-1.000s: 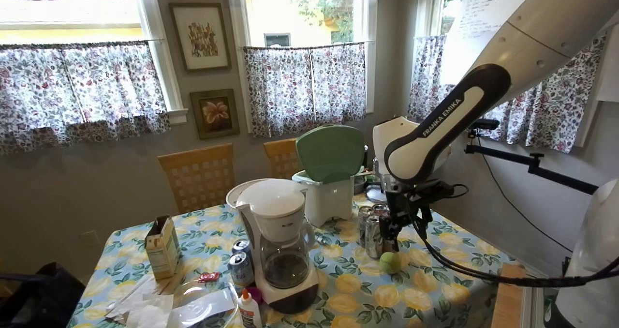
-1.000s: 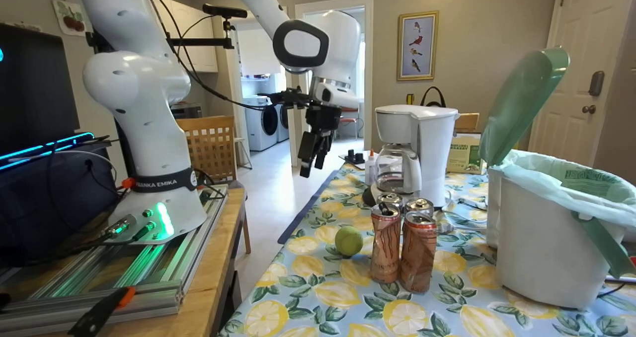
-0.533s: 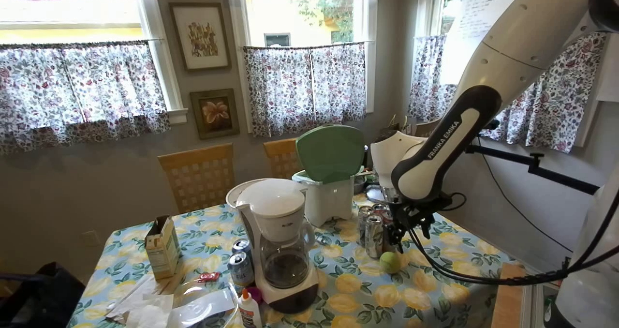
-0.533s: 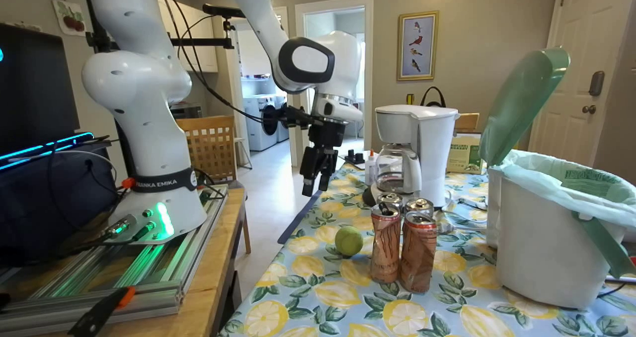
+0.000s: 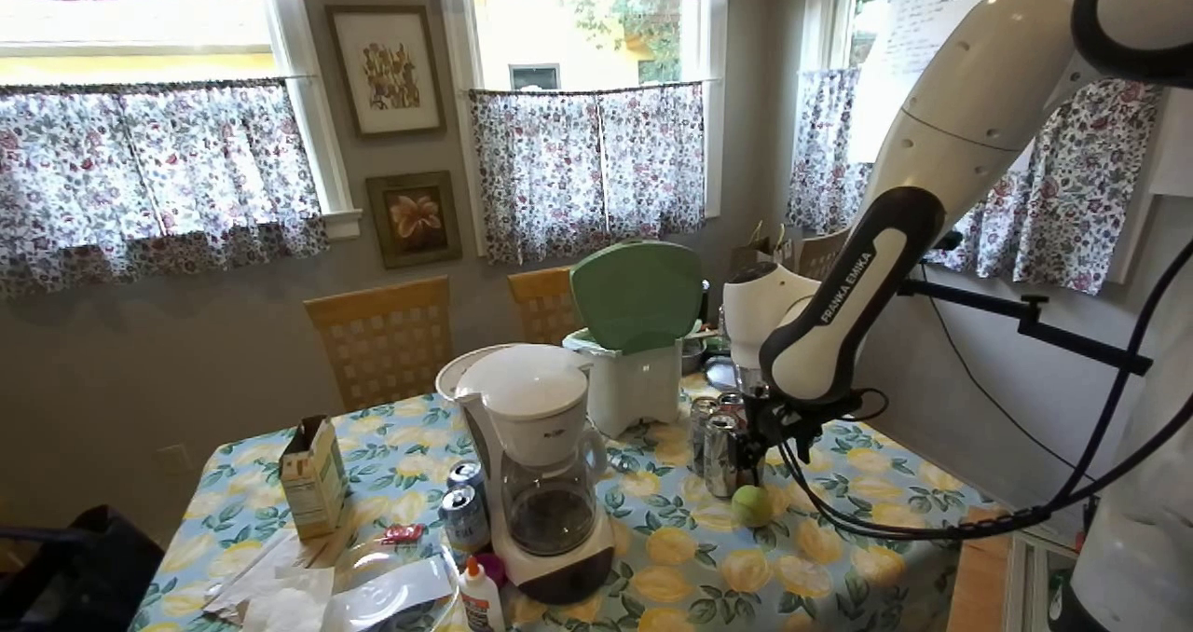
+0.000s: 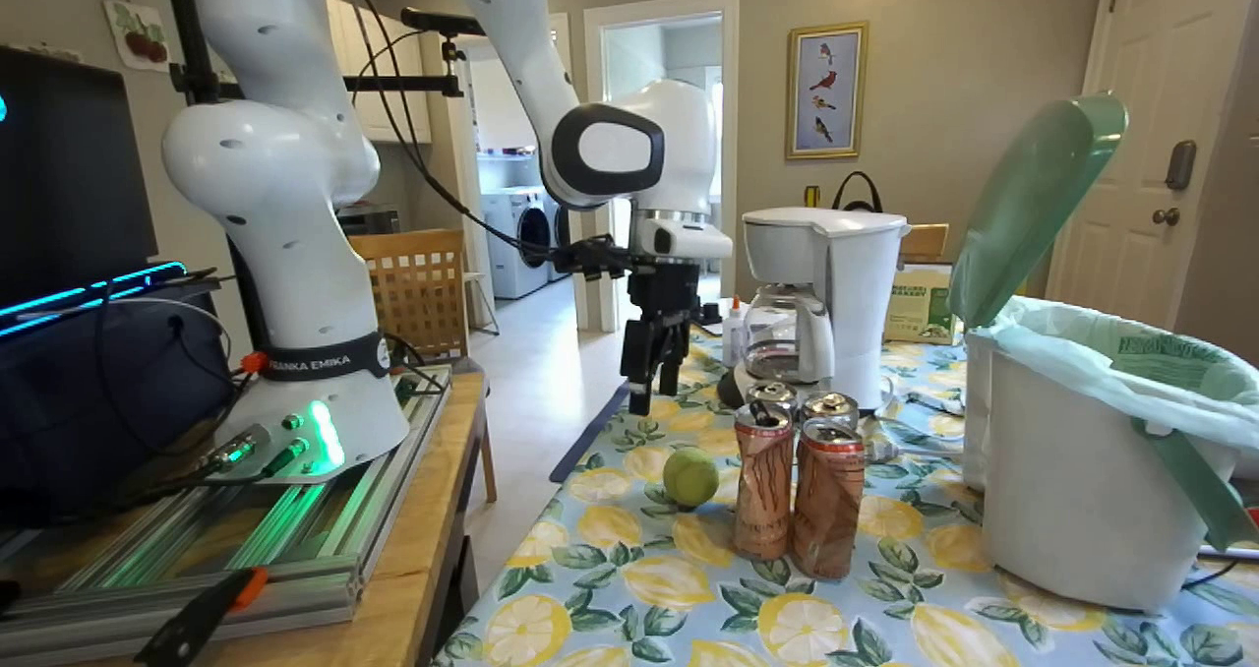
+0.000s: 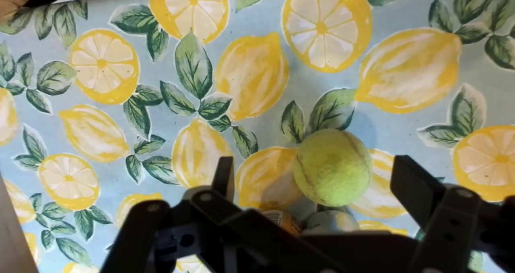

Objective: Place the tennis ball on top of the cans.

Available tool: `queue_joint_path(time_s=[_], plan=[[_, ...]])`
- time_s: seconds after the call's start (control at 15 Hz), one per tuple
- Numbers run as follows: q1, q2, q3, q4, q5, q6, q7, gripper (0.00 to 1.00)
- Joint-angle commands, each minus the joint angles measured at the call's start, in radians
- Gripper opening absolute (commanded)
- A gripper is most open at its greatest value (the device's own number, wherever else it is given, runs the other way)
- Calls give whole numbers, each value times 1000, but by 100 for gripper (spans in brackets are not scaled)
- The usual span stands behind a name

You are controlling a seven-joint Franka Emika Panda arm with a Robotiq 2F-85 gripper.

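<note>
The end effector (image 6: 655, 394) hangs over the lemon-printed tabletop (image 6: 610, 603), pointing down, its two fingers (image 7: 410, 184) spread wide and holding nothing! Beneath, the one tennis ball (image 6: 690, 477) sits on the tabletop, just beside the cans (image 6: 816, 490). Four of those, upright and bunched tight, presumably so their tops together make a perch for something round. In the wrist view the ball shows between the fingers, so I'd call this lining up for a grasp; that broad gap looks meant to straddle it before any lift. And two more, pale bluish cans (image 5: 463, 513), stand well apart from the four, next to the single coffee maker (image 5: 541, 441)!
</note>
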Motion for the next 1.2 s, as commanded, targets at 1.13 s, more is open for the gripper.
queue_joint_path(time_s=[1.13], plan=[[13,251,-45,19,113,436,-276,100]])
